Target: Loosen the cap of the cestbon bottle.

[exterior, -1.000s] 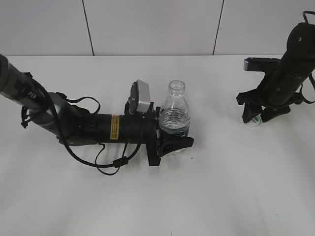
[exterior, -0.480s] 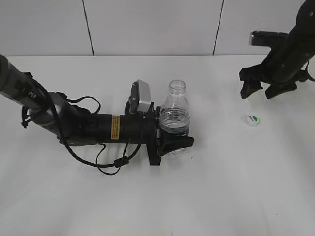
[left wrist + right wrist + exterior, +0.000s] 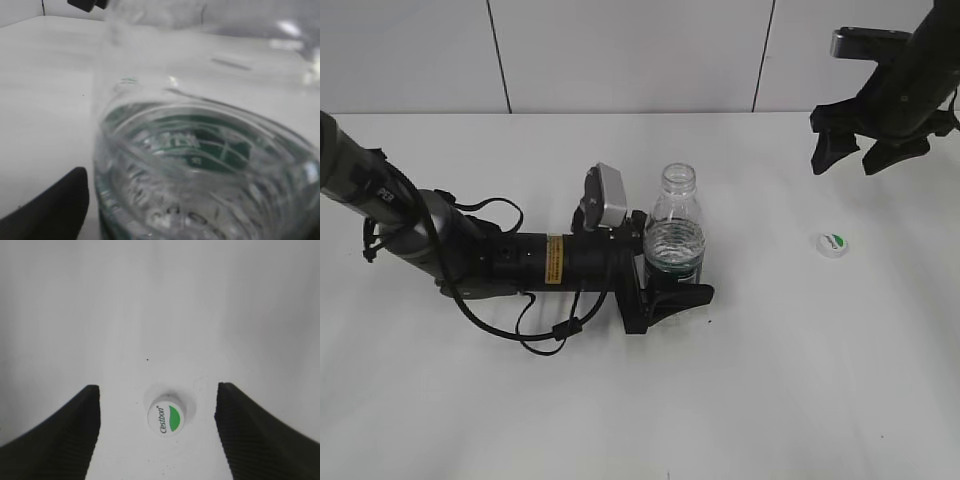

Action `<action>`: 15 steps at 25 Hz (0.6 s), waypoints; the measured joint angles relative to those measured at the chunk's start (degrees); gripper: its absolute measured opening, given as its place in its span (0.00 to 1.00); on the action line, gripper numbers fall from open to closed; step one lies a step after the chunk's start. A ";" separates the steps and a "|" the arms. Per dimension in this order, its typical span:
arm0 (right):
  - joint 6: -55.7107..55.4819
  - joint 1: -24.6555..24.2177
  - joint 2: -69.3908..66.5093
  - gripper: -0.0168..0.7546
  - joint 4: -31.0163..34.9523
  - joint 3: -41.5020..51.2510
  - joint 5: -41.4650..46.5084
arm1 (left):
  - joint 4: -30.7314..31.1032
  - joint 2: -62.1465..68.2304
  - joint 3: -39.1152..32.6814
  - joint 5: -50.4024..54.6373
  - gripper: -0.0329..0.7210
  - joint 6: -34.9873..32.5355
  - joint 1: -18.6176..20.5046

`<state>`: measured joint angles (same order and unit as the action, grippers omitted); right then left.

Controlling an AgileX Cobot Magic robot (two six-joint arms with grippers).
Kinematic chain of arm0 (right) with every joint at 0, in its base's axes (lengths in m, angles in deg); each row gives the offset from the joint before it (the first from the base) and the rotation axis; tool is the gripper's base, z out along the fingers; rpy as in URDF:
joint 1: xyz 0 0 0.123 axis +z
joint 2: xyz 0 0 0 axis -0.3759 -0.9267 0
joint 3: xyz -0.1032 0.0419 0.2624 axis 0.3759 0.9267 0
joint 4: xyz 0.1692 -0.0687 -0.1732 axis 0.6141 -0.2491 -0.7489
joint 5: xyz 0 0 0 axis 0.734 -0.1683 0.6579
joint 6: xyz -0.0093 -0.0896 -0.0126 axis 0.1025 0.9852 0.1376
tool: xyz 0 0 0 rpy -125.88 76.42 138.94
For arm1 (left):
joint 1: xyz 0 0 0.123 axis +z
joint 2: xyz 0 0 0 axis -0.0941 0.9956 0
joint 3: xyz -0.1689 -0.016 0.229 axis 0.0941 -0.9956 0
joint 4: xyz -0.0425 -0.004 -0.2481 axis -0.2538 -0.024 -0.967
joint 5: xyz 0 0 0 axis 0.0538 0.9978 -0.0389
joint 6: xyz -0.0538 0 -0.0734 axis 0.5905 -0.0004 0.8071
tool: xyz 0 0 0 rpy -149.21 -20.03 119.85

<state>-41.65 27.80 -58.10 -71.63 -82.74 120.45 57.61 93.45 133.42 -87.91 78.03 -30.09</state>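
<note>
Cap (image 3: 831,244) loose on white table (image 3: 800,380)

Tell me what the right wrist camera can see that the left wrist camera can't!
Only the right wrist view shows the cap lying on the white table, green leaf patch up, with the right gripper open above it, one dark finger on each side and neither touching it. Only the left wrist view shows the cestbon bottle very close up and blurry, with water and its green label, plus one dark finger of the left gripper beside it. Both show the same white table.
</note>
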 joint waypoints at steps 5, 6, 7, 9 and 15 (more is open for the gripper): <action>-0.05 0.00 0.00 0.73 -0.05 0.00 -0.13 | 0.05 -0.43 -0.05 -0.76 0.80 0.04 0.00; -0.05 0.00 0.00 0.73 -0.05 0.00 -0.18 | 0.06 -1.03 -0.05 -0.72 0.80 0.14 0.00; -0.05 0.00 0.00 0.73 -0.11 0.00 -0.21 | 0.12 -1.85 -0.05 -0.81 0.80 0.46 0.00; -0.06 0.00 0.00 0.73 -0.11 0.00 -0.20 | 1.10 -3.73 -0.05 -1.07 0.80 1.82 0.00; -0.11 0.00 0.00 0.73 -0.16 0.00 -0.14 | 4.54 -10.19 -0.10 -1.53 0.80 6.44 0.00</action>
<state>-41.76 27.80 -58.10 -71.79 -82.74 120.31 62.15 83.26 133.31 -89.44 84.47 -30.09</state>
